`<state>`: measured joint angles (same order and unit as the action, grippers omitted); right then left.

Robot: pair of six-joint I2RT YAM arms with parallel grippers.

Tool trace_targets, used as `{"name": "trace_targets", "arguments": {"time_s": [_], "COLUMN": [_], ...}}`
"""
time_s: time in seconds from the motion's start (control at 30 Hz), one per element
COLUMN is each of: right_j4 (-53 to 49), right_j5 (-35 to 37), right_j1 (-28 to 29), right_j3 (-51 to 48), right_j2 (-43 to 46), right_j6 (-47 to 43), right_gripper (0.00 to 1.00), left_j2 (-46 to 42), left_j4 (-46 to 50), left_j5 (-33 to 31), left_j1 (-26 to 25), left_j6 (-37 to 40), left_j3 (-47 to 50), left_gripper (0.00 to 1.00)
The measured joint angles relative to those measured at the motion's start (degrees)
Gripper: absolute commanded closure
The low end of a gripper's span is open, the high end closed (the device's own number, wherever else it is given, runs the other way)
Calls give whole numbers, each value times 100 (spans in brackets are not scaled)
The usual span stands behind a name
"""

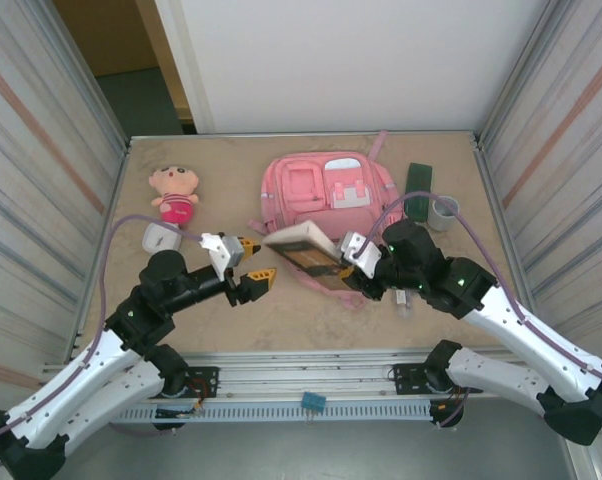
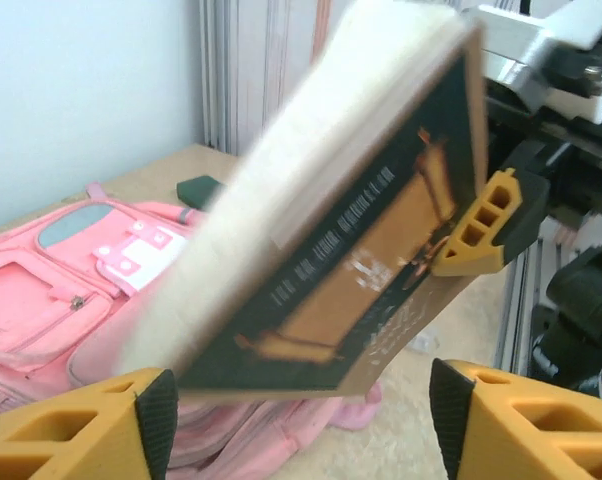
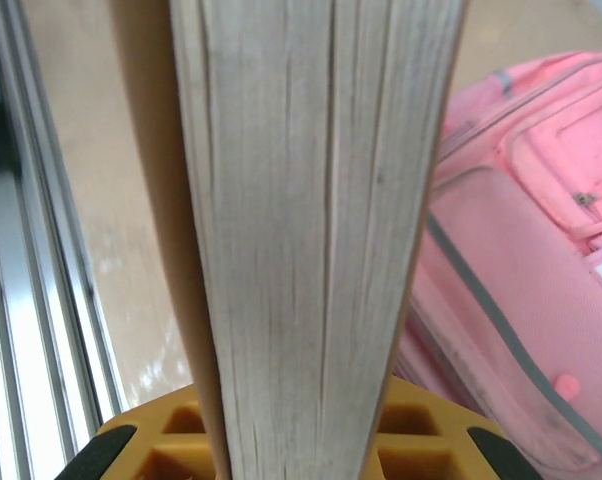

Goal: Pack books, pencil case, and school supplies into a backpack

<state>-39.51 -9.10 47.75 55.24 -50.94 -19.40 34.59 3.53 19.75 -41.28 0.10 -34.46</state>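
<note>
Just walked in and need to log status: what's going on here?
The right end effector is shut on a brown-covered book, holding it tilted above the near edge of the pink backpack. The left end effector stands open beside the book's free end, not gripping it. The backpack lies flat; the dark green pencil case lies on the table to its right.

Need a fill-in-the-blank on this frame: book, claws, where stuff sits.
1. The claw gripping the book belongs to the ____ arm.
2. The left claw stands ____, with nothing between its fingers.
3. In the top view, the plush doll lies to the ____ of the backpack.
4. The dark green pencil case lies to the ____ of the backpack.
Missing words: right; open; left; right.
</note>
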Motion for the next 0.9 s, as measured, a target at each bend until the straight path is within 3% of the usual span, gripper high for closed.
{"name": "trace_targets", "arguments": {"time_s": [0.23, 0.53, 0.6, 0.7, 0.73, 0.8, 0.9], "right_j4": [-898, -1436, -1443, -1443, -1443, -1445, -1241], "right_j5": [181, 127, 46, -122, -168, -264, -424], "right_j1": [149, 245, 256, 267, 278, 293, 157], "right_j3": [85, 684, 807, 918, 938, 968, 975], "right_j2": [-59, -715, -920, -1110, -1132, -1132, -1001], "right_j6": [-1233, -1895, -1954, -2031, -2035, -2052, -1976], "right_gripper": [100, 100, 100, 99, 93, 69, 35], "left_j2": [-11, 529, 785, 1088, 1134, 1167, 1088], "left_j4": [225, 214, 166, 35, -33, -175, -439], "left_j5": [472, 1071, 1093, 1080, 1082, 1058, 1010], "left_j1": [-164, -354, -461, -570, -575, -577, -579], "left_j6": [1180, 1818, 1869, 1932, 1908, 1882, 1764], "left_j3": [485, 549, 542, 533, 533, 533, 581], "left_gripper": [26, 28, 37, 64, 75, 94, 100]}}
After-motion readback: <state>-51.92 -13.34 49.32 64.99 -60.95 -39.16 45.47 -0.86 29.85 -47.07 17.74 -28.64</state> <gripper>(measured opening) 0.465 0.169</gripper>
